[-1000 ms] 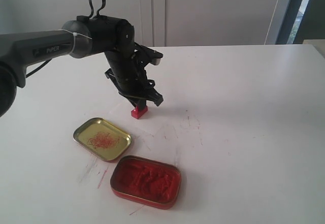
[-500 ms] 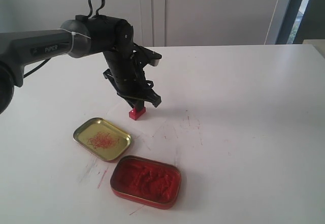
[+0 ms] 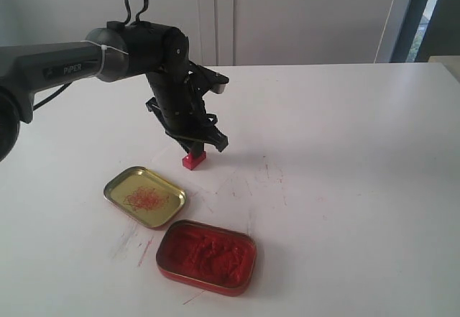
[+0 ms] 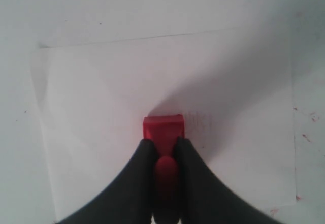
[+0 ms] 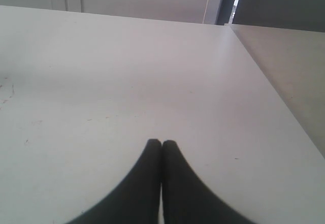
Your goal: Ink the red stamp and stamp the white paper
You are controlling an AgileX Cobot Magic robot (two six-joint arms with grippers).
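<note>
Near edge: rectangular red tin of lumpy ink paste (image 3: 207,256); gold tin lid with red scribbles (image 3: 144,196) just behind, toward left edge. Neither needed now.
Mid-table, left of centre: small red block stamp (image 4: 162,127) base-down on thin white paper sheet (image 4: 101,92); left gripper (image 4: 164,144) clamped narrow on its knob.
Step, likely: pressing print. Push straight down, base flat, no sliding; lift vertically, avoid smear.
Arm reaches in from left edge, wrist bent steeply down.
Right gripper (image 5: 161,144) closed, empty.
</note>
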